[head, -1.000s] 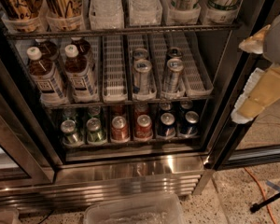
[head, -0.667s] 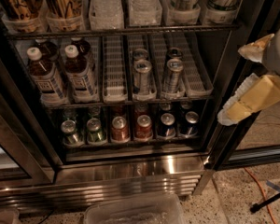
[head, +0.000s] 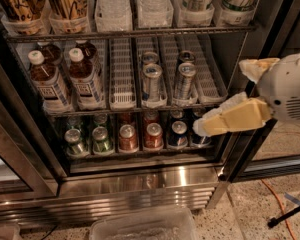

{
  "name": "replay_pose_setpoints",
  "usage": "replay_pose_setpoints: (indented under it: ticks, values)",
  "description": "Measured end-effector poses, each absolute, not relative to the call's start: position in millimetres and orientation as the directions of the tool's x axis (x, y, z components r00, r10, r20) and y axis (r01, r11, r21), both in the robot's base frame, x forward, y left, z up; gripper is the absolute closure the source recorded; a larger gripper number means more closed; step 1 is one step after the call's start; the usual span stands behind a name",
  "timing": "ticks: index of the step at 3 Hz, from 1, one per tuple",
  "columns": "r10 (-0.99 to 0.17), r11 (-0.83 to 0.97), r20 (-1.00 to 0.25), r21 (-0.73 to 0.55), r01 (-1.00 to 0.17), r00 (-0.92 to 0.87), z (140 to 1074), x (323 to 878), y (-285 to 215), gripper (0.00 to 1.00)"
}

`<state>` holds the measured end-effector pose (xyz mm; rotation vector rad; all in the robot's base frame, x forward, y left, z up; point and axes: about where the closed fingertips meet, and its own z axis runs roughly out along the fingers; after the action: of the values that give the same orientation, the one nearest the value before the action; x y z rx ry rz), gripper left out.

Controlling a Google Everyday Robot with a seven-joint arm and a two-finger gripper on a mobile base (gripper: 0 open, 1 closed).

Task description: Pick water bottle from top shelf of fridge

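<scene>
The empty, spread cream gripper (head: pixel 220 98) is sliding left at mid-right, risking hitting silver cans (head: pixel 184 81) below the clear ribbed water bottle (head: pixel 113 1).

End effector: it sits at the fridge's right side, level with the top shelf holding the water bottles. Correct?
No. The camera view shows the end effector at the fridge's right side, but level with the middle rack of tall silver cans, well below the top shelf and its water bottles.

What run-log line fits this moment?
gripper: right of fridge, by middle shelf, jaws open | water bottle: on top shelf, untouched | phase: pre-grasp
</scene>
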<state>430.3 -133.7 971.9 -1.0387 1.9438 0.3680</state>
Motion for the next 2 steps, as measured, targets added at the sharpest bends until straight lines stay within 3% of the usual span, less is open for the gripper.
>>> replay_pose_setpoints:
  ticks: [2]
  values:
    - [-0.419,0.697,-0.904,-0.261,-0.668,-0.085,1019.0,447.5,-121.8,0.0]
